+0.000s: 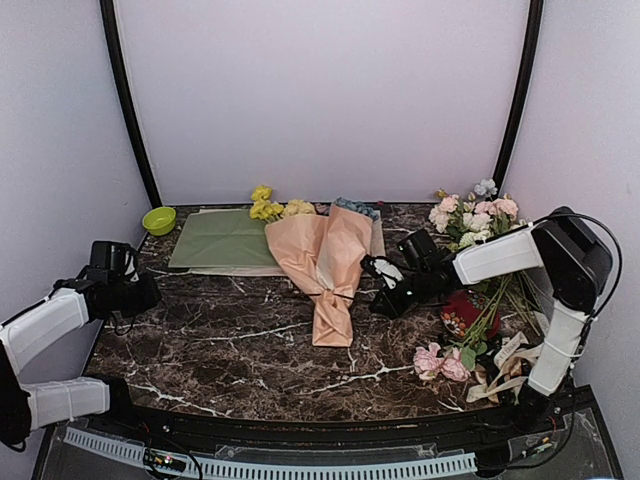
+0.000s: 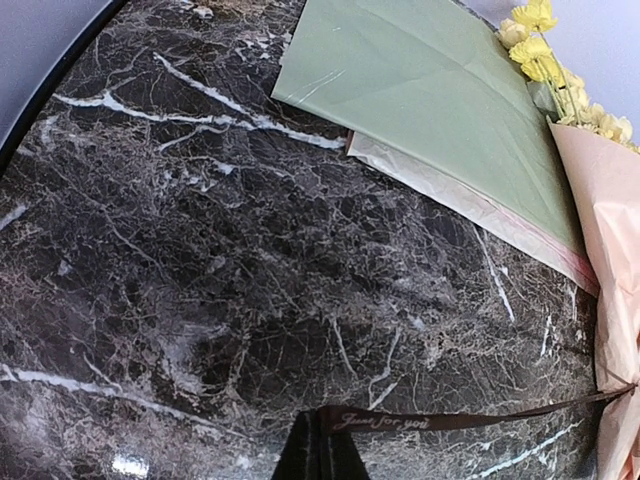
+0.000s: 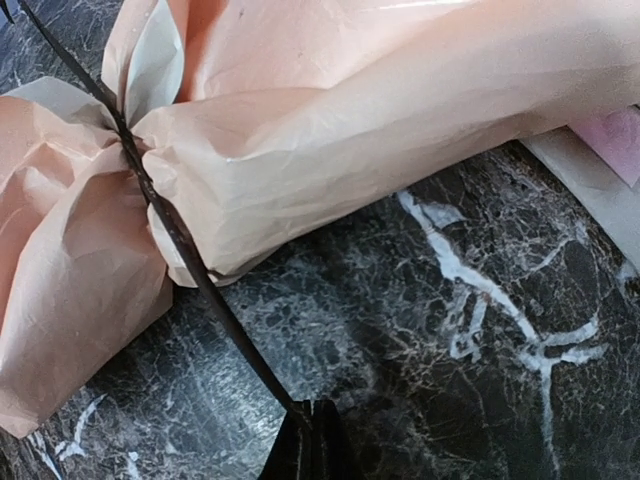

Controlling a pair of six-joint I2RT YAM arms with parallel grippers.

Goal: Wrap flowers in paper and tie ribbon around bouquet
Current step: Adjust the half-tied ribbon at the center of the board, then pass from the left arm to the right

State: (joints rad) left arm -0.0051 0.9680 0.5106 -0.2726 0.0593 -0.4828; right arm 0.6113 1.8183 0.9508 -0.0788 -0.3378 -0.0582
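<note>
The left gripper [image 2: 322,452] has its fingers shut tight on one end of the ribbon [image 2: 450,418]. The ribbon runs to the bouquet [image 1: 325,262] in the middle of the table [image 1: 220,340] and goes around the pinched paper [image 3: 400,130]. The right gripper [image 3: 312,440] pinches the other end. A hard pull could rip the thin paper or drag the bouquet sideways. A weak grip could let the ribbon slip out, and the wrap might open.
</note>
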